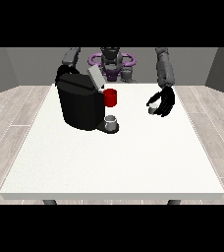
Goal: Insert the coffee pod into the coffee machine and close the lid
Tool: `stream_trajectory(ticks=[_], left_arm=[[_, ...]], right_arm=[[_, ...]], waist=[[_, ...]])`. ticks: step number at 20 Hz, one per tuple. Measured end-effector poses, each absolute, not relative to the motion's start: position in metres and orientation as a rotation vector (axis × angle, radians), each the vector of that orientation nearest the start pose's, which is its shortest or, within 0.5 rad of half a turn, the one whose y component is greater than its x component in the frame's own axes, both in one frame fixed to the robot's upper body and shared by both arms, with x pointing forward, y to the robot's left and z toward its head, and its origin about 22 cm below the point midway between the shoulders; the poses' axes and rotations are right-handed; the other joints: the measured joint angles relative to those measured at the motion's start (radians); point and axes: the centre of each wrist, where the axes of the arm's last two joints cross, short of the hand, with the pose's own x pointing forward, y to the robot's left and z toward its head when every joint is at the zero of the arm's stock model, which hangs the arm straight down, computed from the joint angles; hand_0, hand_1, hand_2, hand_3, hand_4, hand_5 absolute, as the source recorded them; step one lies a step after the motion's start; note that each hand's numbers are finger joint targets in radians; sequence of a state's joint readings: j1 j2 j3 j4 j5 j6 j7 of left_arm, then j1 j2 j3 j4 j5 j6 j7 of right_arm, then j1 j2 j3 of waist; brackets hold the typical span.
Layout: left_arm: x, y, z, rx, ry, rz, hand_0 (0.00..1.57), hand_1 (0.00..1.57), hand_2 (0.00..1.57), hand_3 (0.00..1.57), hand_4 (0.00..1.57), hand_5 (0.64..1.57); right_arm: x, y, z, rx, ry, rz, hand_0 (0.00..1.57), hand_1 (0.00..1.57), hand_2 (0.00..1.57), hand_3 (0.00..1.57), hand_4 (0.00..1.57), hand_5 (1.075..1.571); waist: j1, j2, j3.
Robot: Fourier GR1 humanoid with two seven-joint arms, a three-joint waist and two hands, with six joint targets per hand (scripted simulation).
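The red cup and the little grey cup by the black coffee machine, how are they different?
The red cup is bright red; the small grey cup is pale grey. The red cup looks bigger. The red cup sits higher in the view, by the black coffee machine's top; the grey cup stands lower, on its base. Both are upright beside the machine.

The robot sits small at the far edge, both arms coming forward. The arm at the view's right hangs from the shoulder and bends down to a black hand (163, 102) low over the surface, its fingers curled inward round something small and pale. The arm at the view's left shows only its upper part; its hand is partly hidden.
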State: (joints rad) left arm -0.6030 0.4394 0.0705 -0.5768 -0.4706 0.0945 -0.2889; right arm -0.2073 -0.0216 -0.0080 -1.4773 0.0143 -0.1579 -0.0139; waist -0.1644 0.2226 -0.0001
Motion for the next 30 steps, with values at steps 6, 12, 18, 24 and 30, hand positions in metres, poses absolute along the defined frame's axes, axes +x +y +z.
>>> stream_trajectory(ticks=[6, 12, 18, 24, 30], left_arm=[[0.367, 0.36, 0.005, 0.759, -1.386, -0.736, 0.97, 0.97, 1.05, 0.79, 0.32, 1.571], [0.371, 0.372, 0.013, 0.792, -1.381, -0.774, 1.32, 1.32, 1.43, 1.41, 0.55, 1.571], [0.39, 0.355, 0.035, 0.712, -1.462, -0.835, 1.39, 1.39, 1.41, 1.35, 0.58, 1.571], [0.41, 0.339, 0.07, 0.657, -1.519, -0.873, 1.26, 1.26, 1.33, 1.29, 0.54, 1.571], [0.425, 0.326, 0.107, 0.628, -1.554, -0.919, 1.27, 1.27, 1.34, 1.29, 0.55, 1.571]], right_arm=[[0.296, -0.216, 0.031, -0.088, -1.702, -0.063, 0.0, 0.0, 0.0, 0.0, 0.41, 1.571], [0.294, -0.212, 0.034, -0.077, -1.711, -0.062, 0.0, 0.0, 0.0, 0.0, 0.44, 1.571], [0.292, -0.211, 0.019, -0.08, -1.642, -0.074, 0.0, 0.0, 0.0, 0.0, 0.49, 1.571], [0.296, -0.214, 0.012, -0.077, -1.611, -0.056, 0.0, 0.0, 0.0, 0.0, 0.47, 1.571], [0.294, -0.214, 0.005, -0.055, -1.6, -0.054, 0.0, 0.0, 0.0, 0.0, 0.5, 1.571]], waist=[[0.001, 0.02, 0.0015], [-0.014, 0.033, 0.0], [0.0, -0.022, 0.0], [0.0, -0.062, 0.0004], [-0.015, -0.095, 0.0004]])
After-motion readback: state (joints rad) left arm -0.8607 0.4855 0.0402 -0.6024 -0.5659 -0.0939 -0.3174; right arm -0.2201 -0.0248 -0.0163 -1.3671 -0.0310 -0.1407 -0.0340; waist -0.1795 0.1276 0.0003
